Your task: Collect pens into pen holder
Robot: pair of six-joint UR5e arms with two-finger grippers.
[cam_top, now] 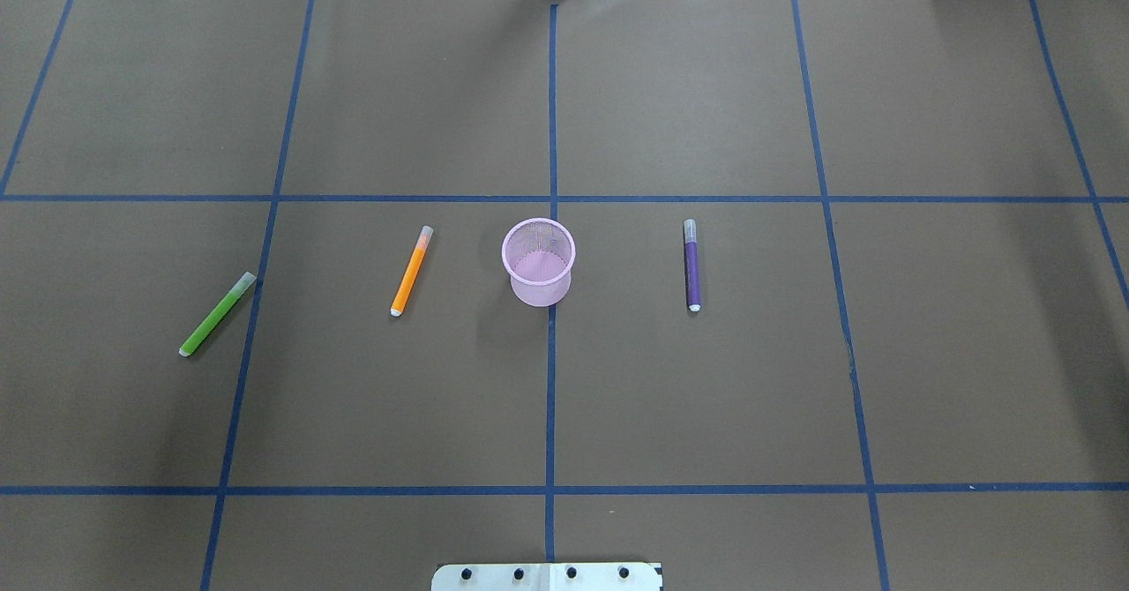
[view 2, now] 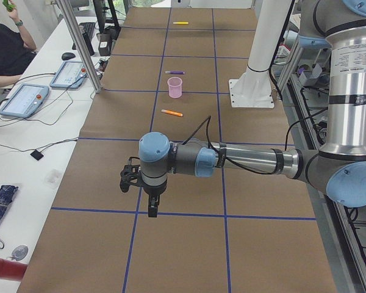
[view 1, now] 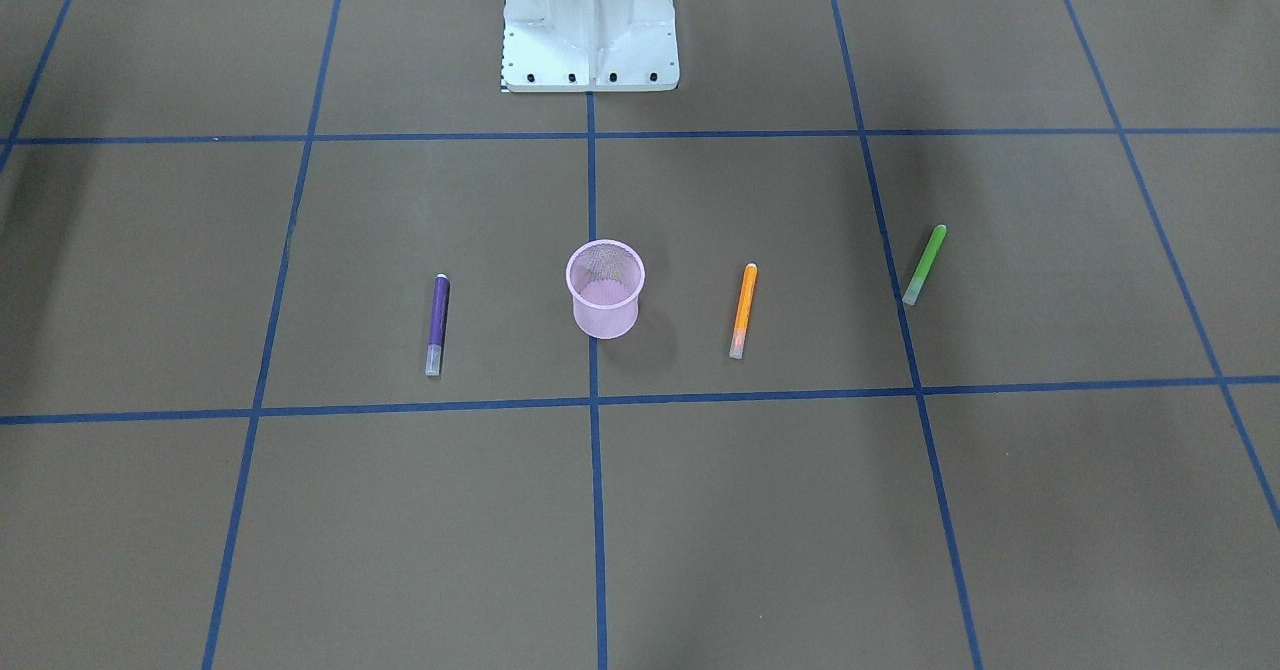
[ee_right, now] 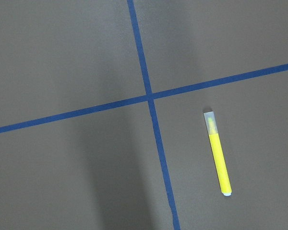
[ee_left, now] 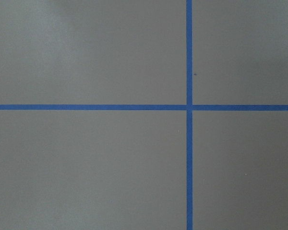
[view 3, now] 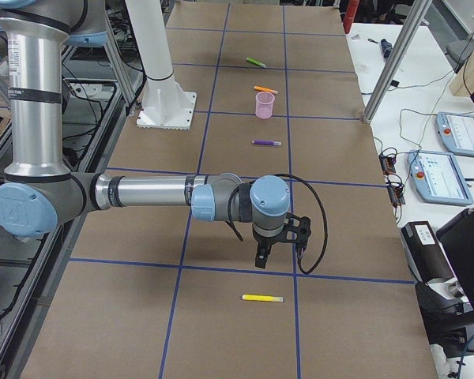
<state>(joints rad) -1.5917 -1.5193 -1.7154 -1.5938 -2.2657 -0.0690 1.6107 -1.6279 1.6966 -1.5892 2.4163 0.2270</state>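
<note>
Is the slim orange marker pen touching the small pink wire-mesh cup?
Apart. The overhead view shows the slim orange marker pen lying flat, with bare brown table cover between it and the small pink wire-mesh cup.

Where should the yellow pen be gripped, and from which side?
Grip the yellow pen at mid-barrel, from straight above, fingers across its width. It lies flat on the table with both long sides free. The right gripper looks nearest.

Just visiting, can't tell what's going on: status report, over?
Left gripper, right gripper hover over table, open or shut unclear. Purple pen, orange pen, green pen, yellow pen lie flat; pen holder empty. Nothing in the way.
</note>
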